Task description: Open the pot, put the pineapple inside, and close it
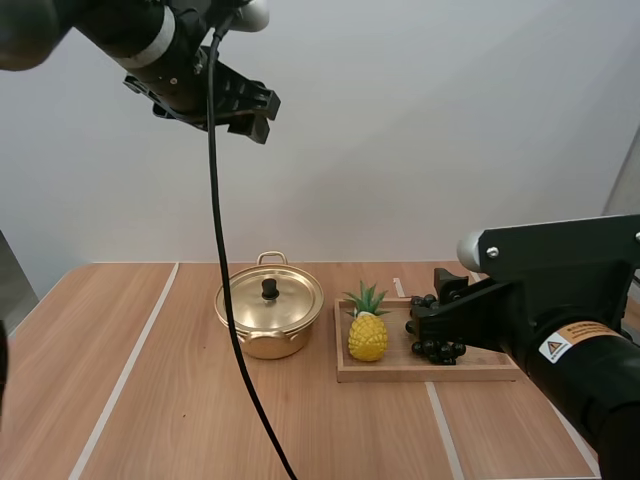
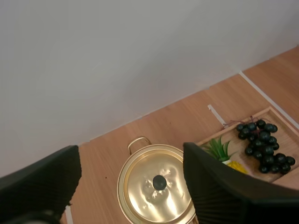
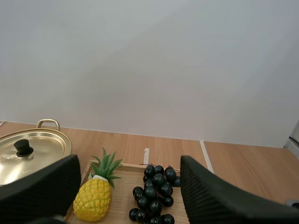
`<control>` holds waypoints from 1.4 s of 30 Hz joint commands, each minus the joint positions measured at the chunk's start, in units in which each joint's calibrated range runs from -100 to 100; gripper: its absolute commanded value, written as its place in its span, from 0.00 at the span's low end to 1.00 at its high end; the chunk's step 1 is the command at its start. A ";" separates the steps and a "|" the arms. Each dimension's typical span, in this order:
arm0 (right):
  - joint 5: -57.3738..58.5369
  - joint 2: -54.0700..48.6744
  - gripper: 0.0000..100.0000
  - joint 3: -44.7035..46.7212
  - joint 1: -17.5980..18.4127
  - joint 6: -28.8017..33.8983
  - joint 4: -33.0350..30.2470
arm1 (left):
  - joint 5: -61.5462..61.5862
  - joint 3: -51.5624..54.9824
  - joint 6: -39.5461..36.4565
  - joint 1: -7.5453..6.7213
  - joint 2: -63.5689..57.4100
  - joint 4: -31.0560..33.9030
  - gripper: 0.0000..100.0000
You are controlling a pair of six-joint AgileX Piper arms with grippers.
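Closed pot and pineapple on a wood-grain tabletop, both pincers spread and empty.

The tabletop is light brown wood crossed by pale tape lines, with a plain white wall behind it. The gold pot stands near the middle with its lid on, black knob up. Just beside it lies a wooden tray. The pineapple stands upright at the tray's pot-side end, with dark grapes next to it. The left pincer hangs high above the pot, fingers wide apart and gripping nothing. The right pincer is held well above the tabletop, fingers likewise parted.
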 commanded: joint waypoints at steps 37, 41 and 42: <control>-33.53 64.44 1.00 -40.39 -1.23 -0.29 0.28 | -18.64 -0.51 3.46 0.09 -0.03 -2.87 1.00; -30.32 67.61 1.00 -47.32 -1.23 -0.49 0.16 | -18.84 -0.51 3.55 0.09 -0.03 -2.87 1.00; -30.14 68.16 1.00 -48.76 -1.23 -0.49 0.16 | -18.84 -0.51 3.55 0.09 -0.03 -2.87 1.00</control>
